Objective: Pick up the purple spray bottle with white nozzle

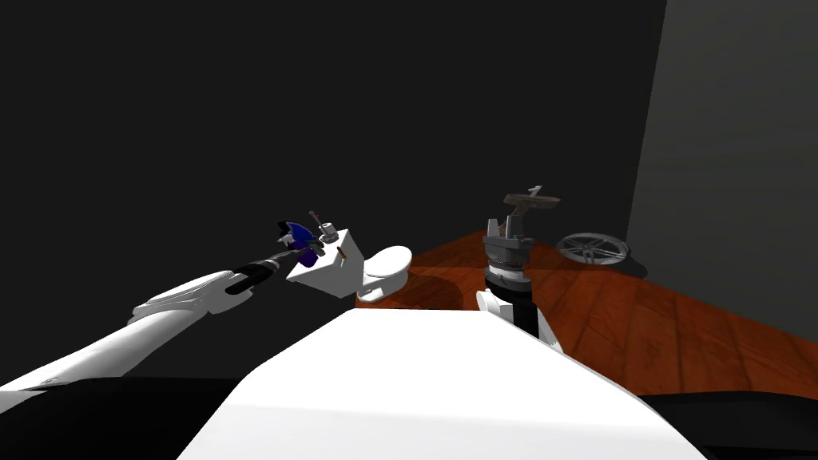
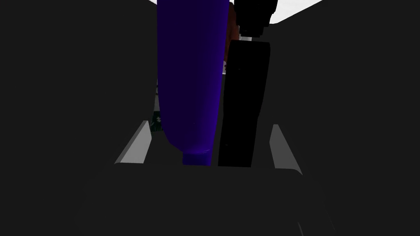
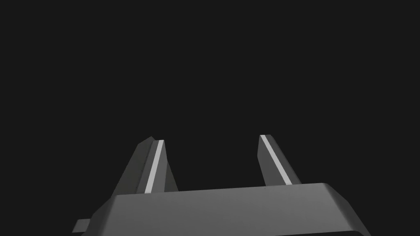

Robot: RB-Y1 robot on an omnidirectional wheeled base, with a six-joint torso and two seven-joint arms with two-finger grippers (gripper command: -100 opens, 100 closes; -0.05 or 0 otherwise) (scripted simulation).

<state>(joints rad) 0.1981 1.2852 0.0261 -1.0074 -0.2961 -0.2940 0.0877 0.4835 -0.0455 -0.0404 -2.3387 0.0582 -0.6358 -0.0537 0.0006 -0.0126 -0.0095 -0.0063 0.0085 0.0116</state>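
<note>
Dark-walled room, red-brown wooden plank floor [image 1: 655, 319]. White box-shaped toilet cistern [image 1: 323, 275] is seen ahead-left, with the white toilet bowl [image 1: 389, 267] beside it. Deep purple round-bodied spray bottle [image 1: 301, 236] is stood on the cistern lid at its left end, among small grey and brown clutter that cannot be identified. Left gripper [image 1: 295, 251] is reached out at bottle height, presumably so the body can be clamped from the sides. In the left wrist view the bottle is framed between the spread fingers [image 2: 137, 143], and neither blade is touching it. Black upright slab [image 2: 244, 102] is also enclosed between the blades, just beside the bottle, and is judged at risk of being pinched along with it. Nozzle cannot be made out. Right gripper [image 3: 211, 137] is held with its blades spread and nothing between them. That arm is parked upright by the chest, judged clear of the work. No brand or label text can be read. Small green patch [image 2: 156, 119] behind the bottle carries white marks, illegible.
</note>
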